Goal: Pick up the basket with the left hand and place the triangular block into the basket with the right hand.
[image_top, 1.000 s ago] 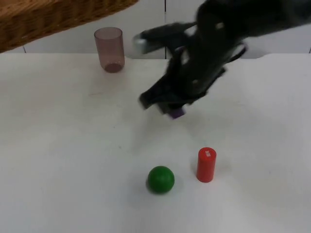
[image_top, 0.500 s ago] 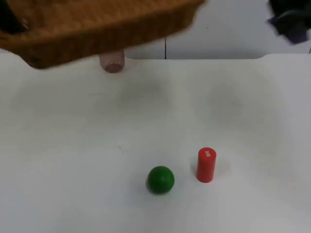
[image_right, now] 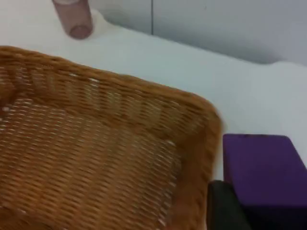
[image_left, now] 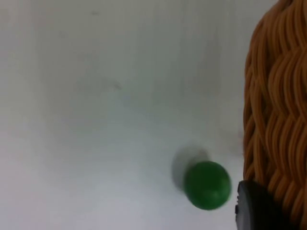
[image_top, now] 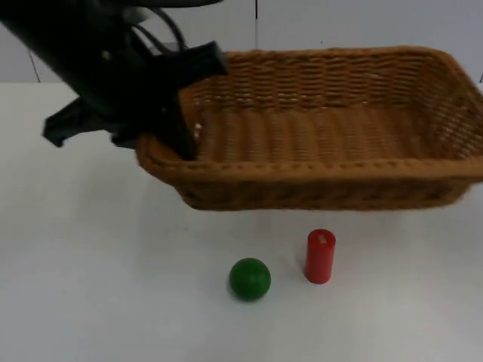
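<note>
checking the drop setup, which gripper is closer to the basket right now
Left. The left gripper grips the basket by its rim, holding it above the table. The right gripper, carrying the purple block, is beside the basket's corner, apart from it.

We see the left arm [image_top: 113, 83] as a bulky, matte black housing with angular edges at the upper left of the top view.

red cylinder [image_top: 320, 256], top marking perhaps text, unreadable
</note>
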Available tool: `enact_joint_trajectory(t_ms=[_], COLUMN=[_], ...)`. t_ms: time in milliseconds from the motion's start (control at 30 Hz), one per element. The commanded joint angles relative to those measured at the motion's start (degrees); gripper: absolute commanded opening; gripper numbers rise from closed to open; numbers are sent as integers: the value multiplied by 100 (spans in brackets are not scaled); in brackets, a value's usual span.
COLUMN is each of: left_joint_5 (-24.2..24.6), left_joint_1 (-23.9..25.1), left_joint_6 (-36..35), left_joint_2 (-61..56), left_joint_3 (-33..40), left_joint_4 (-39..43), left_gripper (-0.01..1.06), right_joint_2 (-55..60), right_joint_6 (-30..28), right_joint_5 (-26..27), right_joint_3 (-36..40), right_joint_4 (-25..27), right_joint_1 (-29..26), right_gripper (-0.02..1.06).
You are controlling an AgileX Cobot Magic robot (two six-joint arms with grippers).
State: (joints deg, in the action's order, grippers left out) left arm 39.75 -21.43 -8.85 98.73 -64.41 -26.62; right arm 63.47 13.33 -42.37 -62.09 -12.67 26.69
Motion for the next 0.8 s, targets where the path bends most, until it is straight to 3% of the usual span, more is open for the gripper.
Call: enact_joint_trajectory(t_ms=[0, 133, 400, 567, 767], left_joint_5=[-266, -267, -229, -213, -213], left_joint_1=[-208, -321, -321, -321, -321], left_joint_6=[-3, -3, -3, -3, -3], left_joint_2=[-46, -46, -46, -46, -46], left_joint_3=[-8, -8, -8, -8, -8], left_joint_4=[-94, -94, -119, -118, -118], left_gripper=[1, 1, 1, 1, 1], right_joint_2=[-15, 176, 1293, 2031, 2466], right_joint_6=[-83, -142, -33, 162, 174], right_joint_5=[-32, 85, 739, 1038, 905], right_joint_3=[44, 44, 44, 44, 44], right_joint_4=[145, 222, 202, 213, 116], right_joint_1=[-12, 196, 1186, 1175, 1175], right_gripper=[0, 0, 0, 0, 0])
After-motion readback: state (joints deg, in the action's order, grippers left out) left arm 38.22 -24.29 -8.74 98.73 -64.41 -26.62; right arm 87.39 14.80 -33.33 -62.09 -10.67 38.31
